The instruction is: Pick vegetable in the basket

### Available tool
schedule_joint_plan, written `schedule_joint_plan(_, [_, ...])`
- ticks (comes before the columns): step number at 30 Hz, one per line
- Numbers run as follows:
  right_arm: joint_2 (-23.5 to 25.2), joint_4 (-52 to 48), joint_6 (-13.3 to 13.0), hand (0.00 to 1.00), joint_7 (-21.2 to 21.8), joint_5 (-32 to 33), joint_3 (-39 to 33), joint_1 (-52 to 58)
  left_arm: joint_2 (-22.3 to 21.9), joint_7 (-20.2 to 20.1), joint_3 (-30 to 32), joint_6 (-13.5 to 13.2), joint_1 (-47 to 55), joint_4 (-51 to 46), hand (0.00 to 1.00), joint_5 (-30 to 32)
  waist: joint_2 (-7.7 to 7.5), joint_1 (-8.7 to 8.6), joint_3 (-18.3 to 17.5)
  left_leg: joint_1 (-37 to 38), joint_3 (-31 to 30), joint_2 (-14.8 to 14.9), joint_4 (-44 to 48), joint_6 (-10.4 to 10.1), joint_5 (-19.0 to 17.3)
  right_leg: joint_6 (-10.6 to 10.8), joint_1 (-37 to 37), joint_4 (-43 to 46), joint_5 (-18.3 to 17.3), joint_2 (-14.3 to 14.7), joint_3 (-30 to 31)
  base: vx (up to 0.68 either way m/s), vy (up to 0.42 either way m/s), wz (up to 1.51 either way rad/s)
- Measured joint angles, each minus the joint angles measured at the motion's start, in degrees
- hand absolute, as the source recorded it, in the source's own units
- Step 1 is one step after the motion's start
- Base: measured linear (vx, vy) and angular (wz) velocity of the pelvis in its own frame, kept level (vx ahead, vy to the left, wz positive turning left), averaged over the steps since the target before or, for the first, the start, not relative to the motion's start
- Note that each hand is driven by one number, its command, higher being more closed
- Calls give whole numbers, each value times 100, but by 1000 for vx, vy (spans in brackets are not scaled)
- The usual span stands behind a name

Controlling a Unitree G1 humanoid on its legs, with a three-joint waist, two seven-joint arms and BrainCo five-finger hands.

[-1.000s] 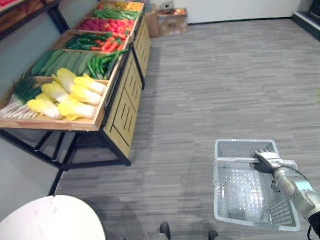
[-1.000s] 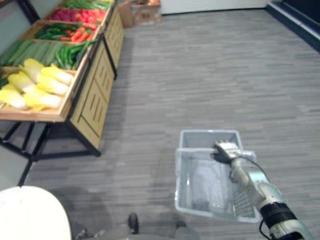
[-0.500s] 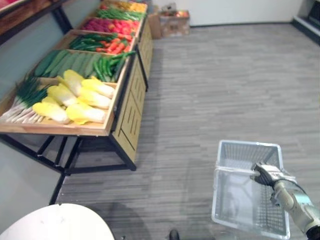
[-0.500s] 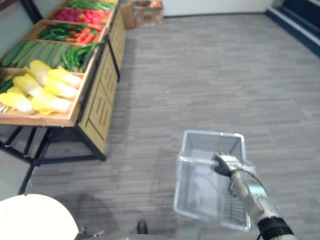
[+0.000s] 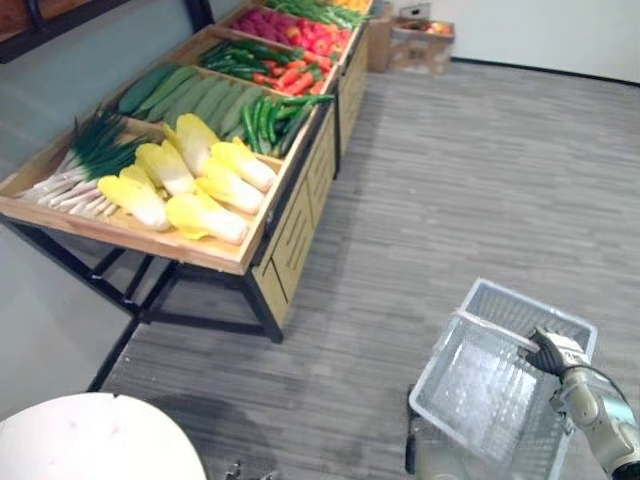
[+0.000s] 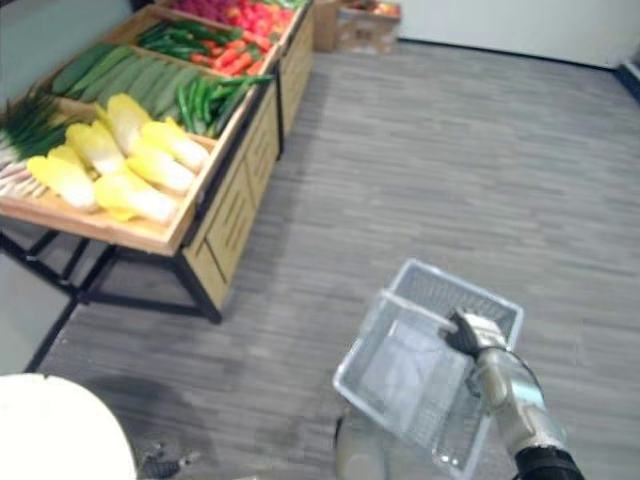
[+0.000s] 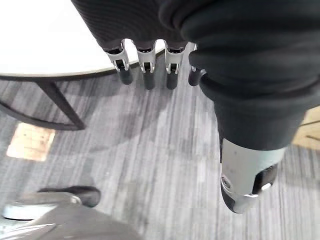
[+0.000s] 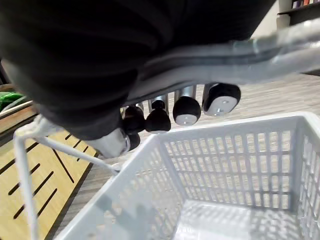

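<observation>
Grey plank floor ran beside a slatted wooden stand on black legs. The vegetables lay in its trays, well apart from the perforated plastic basket. The right hand was curled round its grey bar handle. The left wrist view showed the left hand, fingers straight and holding nothing, near a round white table.

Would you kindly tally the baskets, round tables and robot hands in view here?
Basket: 1
Round table: 1
Hands: 2, left hand and right hand
Total: 4
</observation>
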Motion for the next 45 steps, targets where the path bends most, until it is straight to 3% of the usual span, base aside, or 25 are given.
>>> schedule_joint_plan(1, [15,14,65,100,1,1,-177,109,-115,6,-4,-3,17,8,0,1,272,22,-102,81,-134,306,142,-102,-126,-29,-14,317,56,211,-184,530,-280,55])
schedule_joint_plan(2, [-24,27,106,100,4,1,-192,104,-235,42,67,-7,3,39,0,-5,424,18,-166,-18,-140,411,533,-235,-38,-316,-14,612,75,307,-277,912,-518,37])
schedule_joint_plan(4, [-43,3,101,100,5,1,-184,41,-347,62,174,-2,-11,102,0,-15,511,44,-191,-540,-86,428,1740,-595,367,-456,112,835,-227,395,-388,705,-407,12])
schedule_joint_plan(6, [-106,-2,94,100,8,8,-171,62,-337,79,222,3,-17,81,0,-54,416,87,-122,-1287,107,473,3584,-1152,1533,-600,691,656,-490,414,-500,515,-262,16])
schedule_joint_plan(7, [-108,-2,102,100,7,11,-167,69,-322,79,214,2,-18,79,0,-55,408,123,-109,-1522,381,574,4231,-1113,1525,-653,1027,493,-536,435,-534,617,-286,5])
schedule_joint_plan(8, [-116,-5,99,100,2,15,-163,95,-306,81,210,-7,-18,25,0,-56,371,188,-86,-1781,828,754,4800,-926,1420,-696,1480,266,-564,428,-572,464,-203,0])
schedule_joint_plan(10, [-155,-11,100,100,-30,30,-171,158,-288,87,202,-10,-13,-29,0,-56,340,235,-73,-2098,1341,999,5045,-698,1306,-716,1990,-46,-597,385,-648,389,-162,12])
schedule_joint_plan(12, [-140,-51,119,100,-51,64,-359,330,-259,91,199,-6,-10,-136,0,-45,324,219,-56,-2612,1892,1271,4582,-488,1255,-600,2453,-342,-804,308,-928,322,-79,38])
schedule_joint_plan(16, [-105,-59,122,100,-57,67,-673,755,-240,136,157,8,-7,-180,0,10,306,178,-55,-2833,2510,1133,2227,-436,1343,-335,2865,-562,-975,93,-1363,271,97,57])
schedule_joint_plan(18, [-103,-68,123,100,-58,64,-840,940,-279,203,131,34,-9,-187,0,18,365,174,-71,-2540,2492,844,84,-527,2117,-53,3079,-591,-1162,46,-1620,334,207,65])
schedule_joint_plan(19, [-118,-66,130,100,-57,61,-840,942,-317,211,125,37,22,-184,0,19,438,189,-90,-2503,2405,850,-186,-514,2227,25,3127,-589,-1221,107,-1638,322,239,35])
schedule_joint_plan(20, [-72,-63,135,100,-58,60,-830,923,-338,211,121,48,51,-153,0,28,456,204,-82,-2478,2332,847,-257,-247,2774,110,3203,-558,-1327,122,-1626,323,230,20])
schedule_joint_plan(22, [85,-85,89,100,-55,43,-576,878,-169,228,165,105,41,-122,0,41,51,224,-111,-2367,2438,357,-241,28,2494,90,3197,-296,-1414,-344,-1366,378,260,21])
schedule_joint_plan(26, [111,-20,15,100,-52,-2,-333,572,-88,234,199,122,77,-73,0,58,-68,272,-102,-2030,2657,140,-350,127,2208,84,2498,1248,-1277,-736,-668,283,200,-19])
schedule_joint_plan(29, [320,130,-32,100,-73,-25,-168,454,19,232,20,132,124,-61,0,59,-62,206,-106,-1385,2662,149,-569,169,1940,408,1592,3451,-366,-768,39,253,120,-11])
schedule_joint_plan(31, [344,366,-50,100,-66,-62,-123,502,84,237,-76,129,35,-63,0,57,-63,180,-101,-1210,2493,161,-545,178,1808,369,1224,4169,-844,-715,38,281,39,41])
schedule_joint_plan(32, [342,529,-11,100,-68,-64,-149,480,93,240,-61,128,-26,-67,0,57,-74,174,-107,-1119,2397,169,-528,151,1794,276,1069,4167,-1162,-743,-124,316,-13,47])
schedule_joint_plan(34, [342,627,46,100,-72,-64,-167,462,81,241,-34,121,-78,-107,0,54,-63,158,-106,-1060,2259,193,-437,179,1806,109,996,3690,-1293,-809,-314,268,-80,54])
schedule_joint_plan(37, [347,798,124,100,-75,-60,-427,317,24,267,8,113,-226,-146,0,54,48,187,-61,-1179,1838,453,-236,-14,1718,50,980,2097,-1301,-789,-99,191,-225,62])
schedule_joint_plan(40, [385,796,184,100,-108,-58,-656,256,108,305,41,112,-240,-124,0,53,22,173,-87,-1433,1287,744,11,-504,1607,100,909,1509,-1246,-746,772,116,-497,77])
schedule_joint_plan(41, [468,802,237,100,-117,-58,-688,321,190,318,39,107,-222,-123,0,53,-115,187,-161,-1539,1052,821,47,-754,1619,389,930,1332,-1070,-758,835,55,-515,73])
schedule_joint_plan(42, [551,813,271,100,-117,-58,-693,341,260,323,47,105,-186,-123,0,53,-244,192,-234,-1598,950,835,31,-891,1648,497,938,1196,-876,-803,762,87,-823,81])
schedule_joint_plan(43, [668,860,317,100,-133,-58,-691,344,346,339,177,105,-189,-48,0,49,-378,209,-331,-1701,780,977,-32,-1136,1730,654,1024,1039,-1297,-774,481,48,-563,53])
schedule_joint_plan(44, [593,963,367,100,-136,-57,-692,236,127,358,247,115,-231,80,0,22,-60,226,-303,-1766,641,1331,-124,-1251,1839,551,1032,1013,-1289,-418,225,41,-680,70])
schedule_joint_plan(45, [522,955,384,100,-204,-50,-690,299,-223,388,323,107,-152,104,0,-41,210,184,-311,-1745,690,1673,-373,-1240,2283,323,1126,1076,-1371,-91,-81,0,-452,55])
